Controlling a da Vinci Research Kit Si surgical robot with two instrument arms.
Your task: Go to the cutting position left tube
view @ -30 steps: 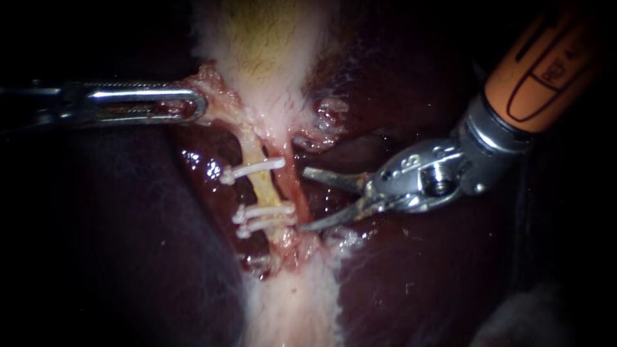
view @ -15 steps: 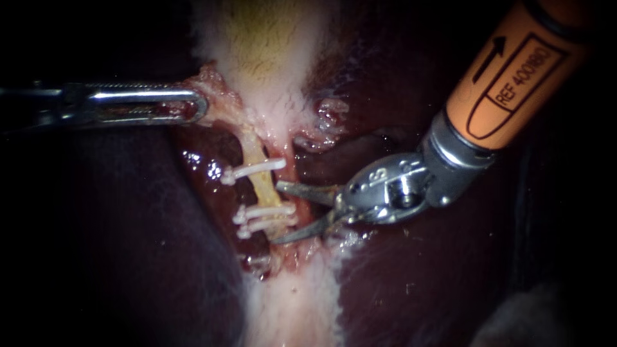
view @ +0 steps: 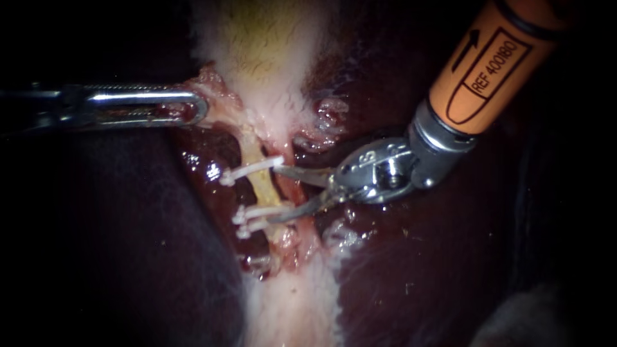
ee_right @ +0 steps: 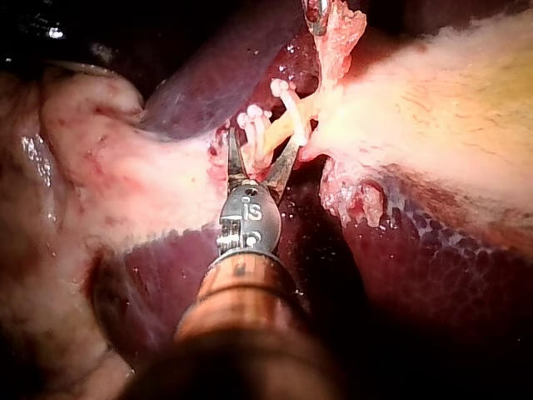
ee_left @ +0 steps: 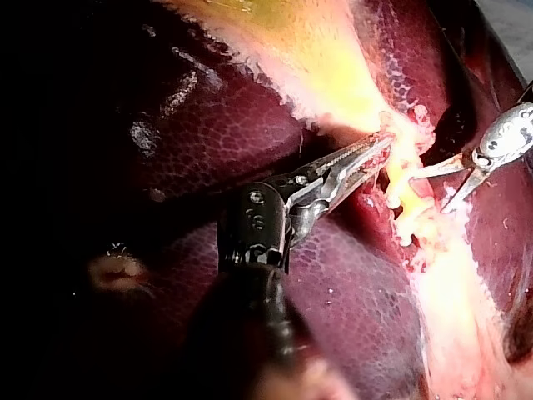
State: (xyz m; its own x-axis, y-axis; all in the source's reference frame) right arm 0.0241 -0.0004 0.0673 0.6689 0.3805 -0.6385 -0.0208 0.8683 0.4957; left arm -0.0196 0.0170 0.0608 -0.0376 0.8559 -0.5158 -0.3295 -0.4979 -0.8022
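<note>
The pale yellow left tube (view: pixel 261 186) runs down from the gallbladder (view: pixel 270 58) and carries three white clips: one upper (view: pixel 252 169) and two lower (view: pixel 260 217). A reddish right tube (view: pixel 293 187) lies beside it. My right instrument (view: pixel 274 194) comes in from the upper right with its blades open; their tips reach the tubes between the upper clip and the lower pair. In the right wrist view the open blades (ee_right: pixel 260 160) straddle the clipped tube (ee_right: pixel 291 125). My left instrument (view: pixel 193 106) is shut on tissue at the gallbladder's neck and holds it to the left (ee_left: pixel 371 152).
Dark liver (view: pixel 128 244) lies on both sides of the tubes. A pale band of tissue (view: pixel 289 308) continues below the clips. Frayed tissue (view: pixel 324 122) sits above the right instrument's blades.
My right instrument has moved left and a little up, bringing its open blades from beside the tubes onto them. The left instrument has held still.
</note>
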